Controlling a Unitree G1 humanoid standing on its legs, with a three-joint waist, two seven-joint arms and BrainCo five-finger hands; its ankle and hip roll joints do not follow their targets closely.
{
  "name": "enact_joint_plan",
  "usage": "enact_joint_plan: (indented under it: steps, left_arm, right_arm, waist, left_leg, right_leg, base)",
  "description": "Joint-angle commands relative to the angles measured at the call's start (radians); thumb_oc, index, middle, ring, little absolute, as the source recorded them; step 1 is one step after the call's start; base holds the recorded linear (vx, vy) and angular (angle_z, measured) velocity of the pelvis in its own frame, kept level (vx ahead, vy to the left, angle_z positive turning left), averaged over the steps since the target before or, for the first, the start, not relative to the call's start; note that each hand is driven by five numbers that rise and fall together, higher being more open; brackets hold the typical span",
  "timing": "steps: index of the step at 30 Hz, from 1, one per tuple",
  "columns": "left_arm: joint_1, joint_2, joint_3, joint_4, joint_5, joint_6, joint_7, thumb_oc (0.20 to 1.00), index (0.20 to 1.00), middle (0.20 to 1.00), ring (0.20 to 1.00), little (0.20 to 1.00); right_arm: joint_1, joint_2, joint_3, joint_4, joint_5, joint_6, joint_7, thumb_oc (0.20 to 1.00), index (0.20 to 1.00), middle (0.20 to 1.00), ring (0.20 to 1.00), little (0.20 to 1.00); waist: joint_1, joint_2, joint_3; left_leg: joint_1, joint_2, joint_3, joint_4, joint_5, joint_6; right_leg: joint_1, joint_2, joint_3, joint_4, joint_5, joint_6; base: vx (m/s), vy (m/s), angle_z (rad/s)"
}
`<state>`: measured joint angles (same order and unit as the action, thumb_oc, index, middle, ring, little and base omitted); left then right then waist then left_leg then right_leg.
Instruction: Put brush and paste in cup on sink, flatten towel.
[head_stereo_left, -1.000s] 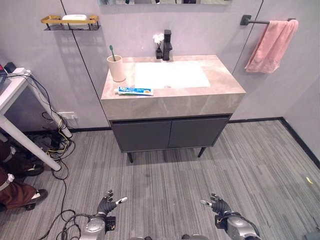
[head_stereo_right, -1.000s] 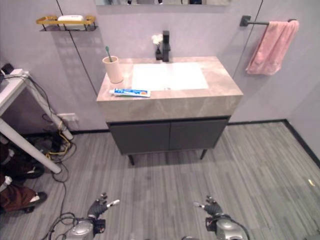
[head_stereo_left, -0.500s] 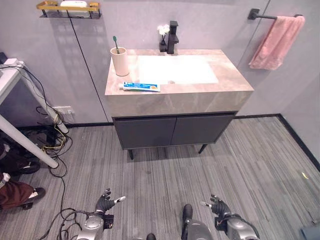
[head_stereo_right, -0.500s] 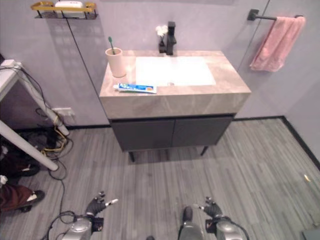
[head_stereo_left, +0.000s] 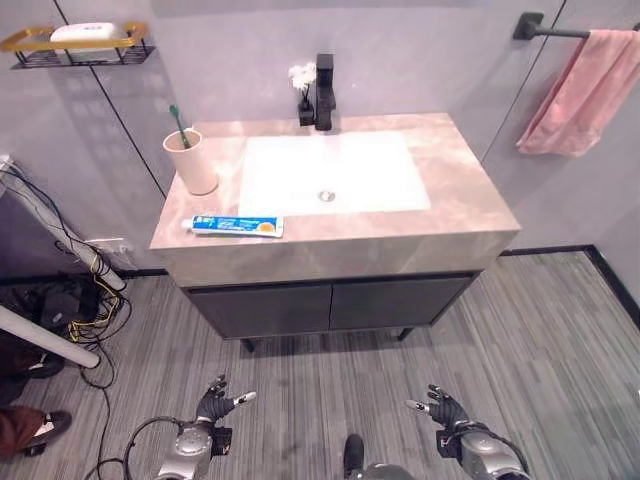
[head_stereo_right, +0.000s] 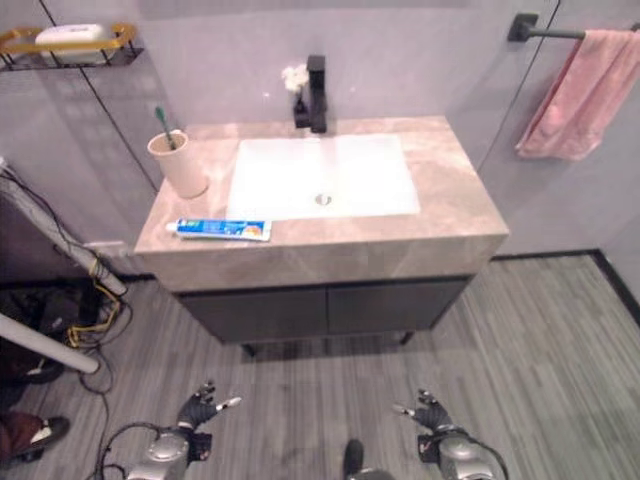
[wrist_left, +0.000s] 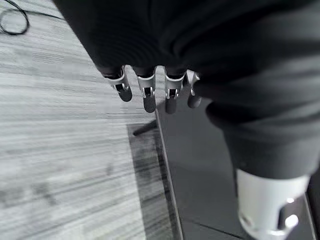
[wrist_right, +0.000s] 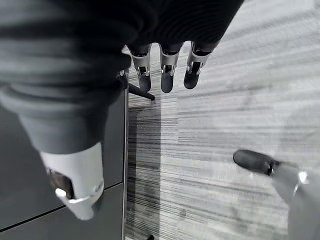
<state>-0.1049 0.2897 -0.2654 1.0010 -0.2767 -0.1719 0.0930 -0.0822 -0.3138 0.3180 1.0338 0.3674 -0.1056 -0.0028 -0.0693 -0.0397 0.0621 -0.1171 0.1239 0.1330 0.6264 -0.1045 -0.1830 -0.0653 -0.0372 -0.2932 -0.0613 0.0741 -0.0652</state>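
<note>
Standing in cup (head_stereo_left: 191, 163): toothbrush (head_stereo_left: 176, 112); toothpaste (head_stereo_left: 237, 226) alongside; both hands' fingers (wrist_left: 148, 96) relaxed, empty.

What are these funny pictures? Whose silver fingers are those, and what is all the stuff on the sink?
They come from a walking robot's cameras. Two sit in its head like eyes, looking down at a bathroom. Two more sit on its wrists, looking along its fingers at the grey floor and the dark cabinet.

At the bottom of the eye views you see its left hand and right hand. Both hang low above the floor with relaxed fingers and hold nothing.

On the sink counter stands a cup with a green toothbrush already in it. A tube of toothpaste lies flat in front of the cup, near the counter's front edge. A black tap stands behind the white basin. A pink towel hangs bunched on a bar on the wall.
</note>
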Motion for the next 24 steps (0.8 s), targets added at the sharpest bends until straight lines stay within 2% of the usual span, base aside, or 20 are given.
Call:
enact_joint_plan:
  steps: [1, 2, 4, 5, 8, 9, 10, 15, 16, 17, 18, 19, 21, 22, 24]
  left_arm:
    - [-0.047, 0.021, -0.034, -0.054, -0.001, -0.033, 0.007, 1.0, 1.0, 1.0, 1.0, 1.0]
    - [-0.041, 0.021, -0.03, -0.036, 0.011, -0.035, 0.012, 1.0, 1.0, 1.0, 1.0, 1.0]
    - [-0.034, 0.019, -0.029, -0.032, 0.015, -0.033, 0.013, 1.0, 1.0, 1.0, 1.0, 1.0]
    - [-0.027, 0.018, -0.019, -0.016, 0.015, -0.034, 0.02, 1.0, 1.0, 1.0, 1.0, 1.0]
    - [-0.013, 0.008, -0.003, 0.023, 0.003, -0.034, 0.027, 1.0, 1.0, 1.0, 1.0, 1.0]
    - [-0.007, 0.007, 0.001, 0.031, 0.005, -0.034, 0.028, 1.0, 1.0, 1.0, 1.0, 1.0]
    - [-0.003, 0.008, 0.007, 0.045, 0.008, -0.036, 0.029, 1.0, 1.0, 1.0, 1.0, 1.0]
    - [-0.003, 0.008, 0.007, 0.045, 0.008, -0.036, 0.029, 1.0, 1.0, 1.0, 1.0, 1.0]
    - [-0.003, 0.008, 0.007, 0.045, 0.008, -0.036, 0.029, 1.0, 1.0, 1.0, 1.0, 1.0]
    - [0.004, 0.04, -0.023, 0.029, 0.041, -0.034, 0.006, 1.0, 1.0, 1.0, 1.0, 1.0]
    - [0.018, 0.059, -0.027, -0.008, 0.054, -0.036, 0.002, 1.0, 1.0, 1.0, 1.0, 1.0]
    - [0.018, 0.06, -0.027, -0.009, 0.054, -0.035, 0.002, 1.0, 1.0, 1.0, 1.0, 1.0]
    - [0.033, 0.08, -0.032, -0.048, 0.073, -0.035, 0.0, 1.0, 1.0, 1.0, 1.0, 1.0]
    - [0.048, 0.114, -0.044, -0.098, 0.116, -0.036, -0.001, 1.0, 1.0, 1.0, 1.0, 1.0]
    - [0.049, 0.115, -0.044, -0.099, 0.116, -0.036, -0.001, 1.0, 1.0, 1.0, 1.0, 1.0]
  right_arm:
    - [-0.024, -0.028, -0.016, -0.003, -0.019, -0.017, -0.031, 1.0, 1.0, 1.0, 1.0, 1.0]
    - [-0.022, -0.033, -0.018, -0.005, -0.024, -0.018, -0.033, 1.0, 1.0, 1.0, 1.0, 1.0]
    - [-0.021, -0.036, -0.015, -0.01, -0.031, -0.017, -0.032, 1.0, 1.0, 1.0, 1.0, 1.0]
    - [-0.021, -0.035, -0.005, -0.014, -0.043, -0.019, -0.03, 1.0, 1.0, 1.0, 1.0, 1.0]
    - [-0.019, -0.036, 0.013, -0.019, -0.071, -0.02, -0.027, 1.0, 1.0, 1.0, 1.0, 1.0]
    - [-0.018, -0.037, 0.017, -0.022, -0.072, -0.021, -0.022, 1.0, 1.0, 1.0, 1.0, 1.0]
    - [-0.015, -0.036, 0.017, -0.02, -0.071, -0.023, -0.015, 1.0, 1.0, 1.0, 1.0, 1.0]
    - [-0.015, -0.036, 0.017, -0.02, -0.071, -0.023, -0.015, 1.0, 1.0, 1.0, 1.0, 1.0]
    - [-0.015, -0.036, 0.017, -0.02, -0.071, -0.023, -0.015, 1.0, 1.0, 1.0, 1.0, 1.0]
    - [0.0, -0.015, -0.028, 0.035, -0.053, -0.012, -0.004, 1.0, 1.0, 1.0, 1.0, 1.0]
    - [0.003, -0.01, -0.038, 0.027, -0.049, -0.01, 0.006, 1.0, 1.0, 1.0, 1.0, 1.0]
    - [0.004, -0.01, -0.038, 0.027, -0.049, -0.01, 0.006, 1.0, 1.0, 1.0, 1.0, 1.0]
    - [0.001, -0.004, -0.04, 0.024, -0.057, -0.008, 0.006, 1.0, 1.0, 1.0, 1.0, 1.0]
    - [-0.01, -0.003, -0.038, 0.001, -0.055, -0.011, 0.009, 1.0, 1.0, 1.0, 1.0, 1.0]
    - [-0.009, -0.003, -0.038, 0.001, -0.055, -0.011, 0.009, 1.0, 1.0, 1.0, 1.0, 1.0]
  waist:
    - [0.014, -0.015, 0.081]
    - [0.015, -0.014, 0.069]
    - [0.021, -0.014, 0.068]
    - [0.027, -0.005, 0.068]
    - [0.045, 0.015, 0.066]
    - [0.05, 0.019, 0.065]
    - [0.062, 0.022, 0.065]
    - [0.062, 0.023, 0.063]
    - [0.062, 0.023, 0.063]
    - [0.054, 0.017, 0.044]
    - [0.056, 0.013, 0.04]
    - [0.057, 0.012, 0.039]
    - [0.067, 0.015, 0.04]
    - [0.064, 0.019, 0.058]
    - [0.066, 0.018, 0.056]
  left_leg:
    - [0.015, 0.033, 0.152, -0.244, 0.203, 0.062]
    - [-0.051, 0.05, 0.201, -0.388, 0.2, 0.063]
    - [-0.053, 0.055, 0.196, -0.41, 0.2, 0.065]
    - [-0.063, 0.064, 0.181, -0.509, 0.242, 0.055]
    - [-0.063, 0.132, 0.152, -0.632, 0.346, 0.023]
    - [-0.056, 0.144, 0.136, -0.656, 0.361, 0.019]
    - [-0.052, 0.142, 0.084, -0.665, 0.363, 0.018]
    - [-0.055, 0.143, 0.084, -0.665, 0.364, 0.018]
    - [-0.055, 0.143, 0.084, -0.665, 0.364, 0.018]
    - [-0.039, 0.079, 0.053, -0.528, 0.215, 0.062]
    - [-0.037, 0.046, 0.065, -0.502, 0.178, 0.084]
    - [-0.037, 0.045, 0.066, -0.501, 0.177, 0.085]
    - [-0.027, 0.011, 0.075, -0.503, 0.15, 0.113]
    - [-0.006, -0.004, 0.083, -0.518, 0.145, 0.13]
    - [-0.006, -0.004, 0.085, -0.519, 0.145, 0.13]
  right_leg:
    - [0.001, -0.046, 0.013, 0.025, 0.034, 0.149]
    - [0.023, -0.054, 0.013, 0.009, 0.019, 0.166]
    - [0.029, -0.056, 0.023, 0.015, 0.012, 0.167]
    - [0.041, -0.049, 0.032, 0.016, -0.008, 0.171]
    - [0.073, -0.045, 0.052, 0.03, -0.037, 0.175]
    - [0.084, -0.046, 0.064, 0.035, -0.045, 0.178]
    - [0.101, -0.051, 0.084, 0.043, -0.056, 0.184]
    - [0.099, -0.05, 0.084, 0.043, -0.055, 0.183]
    - [0.099, -0.05, 0.084, 0.043, -0.055, 0.183]
    - [0.141, -0.141, 0.119, 0.119, -0.076, 0.216]
    - [0.128, -0.174, 0.132, 0.147, -0.039, 0.236]
    - [0.127, -0.175, 0.133, 0.148, -0.039, 0.237]
    - [0.088, -0.209, 0.14, 0.219, 0.01, 0.252]
    - [0.027, -0.214, 0.156, 0.296, 0.085, 0.257]
    - [0.024, -0.214, 0.158, 0.298, 0.085, 0.257]
  base:
    - [0.32, 0.022, 0.56]
    - [0.31, 0.064, 0.46]
    - [0.22, 0.072, 0.17]
    - [0.21, 0.108, -0.25]
    - [0.29, 0.163, -0.22]
    - [0.34, 0.241, -0.48]
    - [0.25, 0.177, -0.66]
    - [0.03, 0.021, -0.46]
    - [0.4, 0.594, 0.16]
    - [0.48, 0.809, 0.02]
    - [0.48, 0.812, 0.05]
    - [0.11, 0.36, -0.06]
    - [0.05, 0.303, -0.58]
    - [0.02, 0.248, -0.45]
    - [0.01, 0.17, 0.11]
